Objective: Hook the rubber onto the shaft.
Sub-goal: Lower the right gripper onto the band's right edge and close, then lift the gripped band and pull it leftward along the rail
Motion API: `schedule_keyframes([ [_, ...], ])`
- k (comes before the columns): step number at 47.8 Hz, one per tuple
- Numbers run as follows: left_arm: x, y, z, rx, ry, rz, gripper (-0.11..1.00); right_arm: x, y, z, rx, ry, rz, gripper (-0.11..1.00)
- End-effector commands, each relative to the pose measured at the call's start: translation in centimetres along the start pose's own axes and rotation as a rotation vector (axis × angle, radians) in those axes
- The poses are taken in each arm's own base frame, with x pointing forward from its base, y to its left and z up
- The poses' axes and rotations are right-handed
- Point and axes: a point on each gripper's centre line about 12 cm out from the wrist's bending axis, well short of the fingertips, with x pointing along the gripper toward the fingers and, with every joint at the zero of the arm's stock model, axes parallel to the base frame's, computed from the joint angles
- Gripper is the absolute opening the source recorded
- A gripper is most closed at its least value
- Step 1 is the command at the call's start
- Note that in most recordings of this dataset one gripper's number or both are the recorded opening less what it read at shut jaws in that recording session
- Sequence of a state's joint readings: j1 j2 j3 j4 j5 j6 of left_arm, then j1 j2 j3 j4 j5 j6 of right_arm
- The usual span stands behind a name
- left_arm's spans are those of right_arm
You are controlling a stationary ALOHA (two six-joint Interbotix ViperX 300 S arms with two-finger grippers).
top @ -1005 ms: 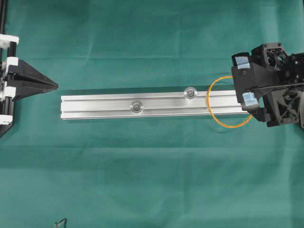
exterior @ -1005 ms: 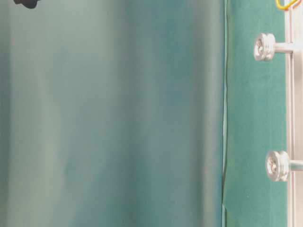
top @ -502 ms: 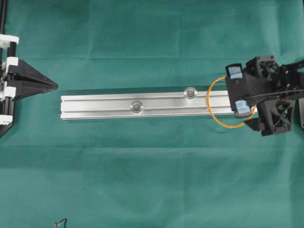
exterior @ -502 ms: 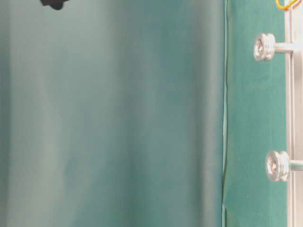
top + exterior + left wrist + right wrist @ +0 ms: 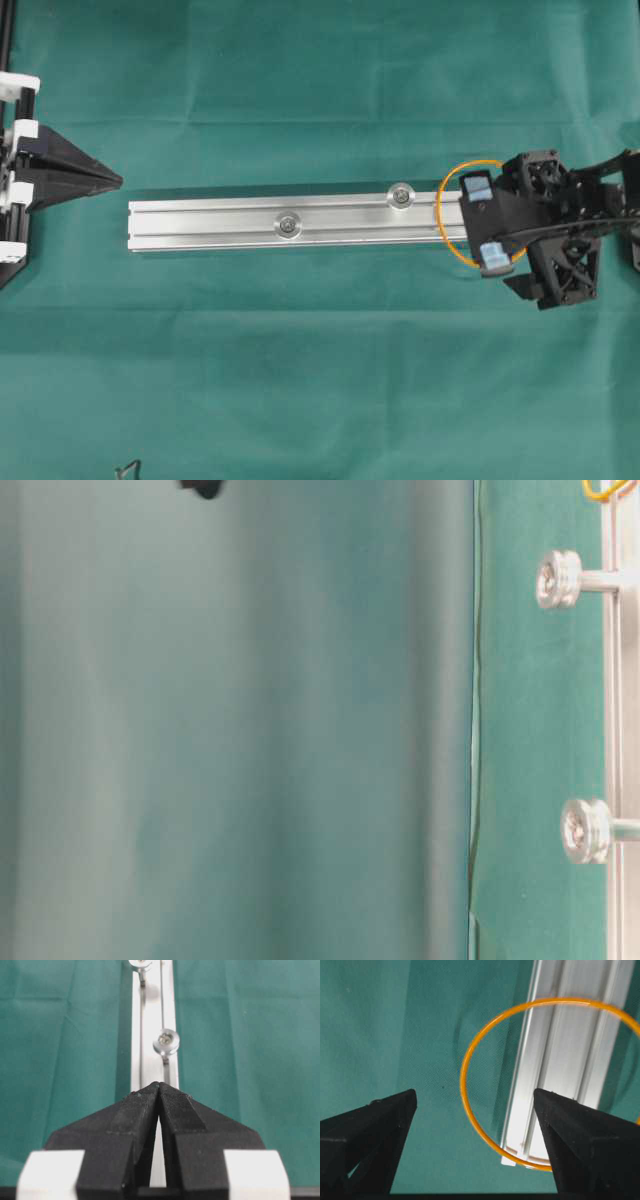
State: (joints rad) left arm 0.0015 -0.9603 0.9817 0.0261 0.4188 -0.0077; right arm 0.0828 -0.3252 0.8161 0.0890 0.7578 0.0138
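My right gripper (image 5: 475,1105) hangs with its two black fingers (image 5: 367,1130) spread as wide as they go, holding nothing, just above the near end of the long silver aluminium rail (image 5: 560,1060). Between and just beyond those fingers lies the thin orange rubber band (image 5: 465,1067), a round loop draped across that end of the rail, its middle resting on the metal and its sides reaching down to the green cloth of the counter (image 5: 380,1025) on either side of the rail. From overhead, my right gripper (image 5: 478,222) sits over the rail's (image 5: 210,222) right end, overlapping the right part of the rubber band (image 5: 441,205). Further along the rail from the band stand two small silver grooved shafts (image 5: 401,195), one near the band and the other past it toward the rail's middle. Beyond the rail's far end, well apart from it, my left gripper (image 5: 159,1086) rests with its black tips pressed together, empty.
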Motion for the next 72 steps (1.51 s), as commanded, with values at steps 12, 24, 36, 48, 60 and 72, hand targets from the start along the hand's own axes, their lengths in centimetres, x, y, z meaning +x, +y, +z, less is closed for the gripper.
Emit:
schedule_keyframes([
  [12,-0.2,0.1,1.3,-0.001,-0.029,0.002,0.00,1.4,0.9,0.1,-0.022,-0.034,0.017,0.96],
  [24,-0.2,0.1,1.3,-0.001,-0.029,0.002,0.00,3.0,1.2,-0.7,-0.026,-0.010,0.020,0.96],
  [36,-0.2,0.1,1.3,-0.001,-0.029,0.002,0.00,4.2,1.4,-0.9,-0.018,-0.029,0.028,0.96],
  [48,-0.2,0.1,1.3,-0.001,-0.029,0.002,0.00,4.6,1.4,-0.9,-0.017,-0.032,0.027,0.95],
  [60,-0.2,0.1,1.3,-0.001,-0.029,0.002,0.00,4.6,1.4,-0.9,-0.017,-0.035,0.027,0.94],
  [72,-0.2,0.1,1.3,-0.001,-0.029,0.002,0.00,4.8,1.3,-1.1,-0.019,-0.021,0.023,0.53],
])
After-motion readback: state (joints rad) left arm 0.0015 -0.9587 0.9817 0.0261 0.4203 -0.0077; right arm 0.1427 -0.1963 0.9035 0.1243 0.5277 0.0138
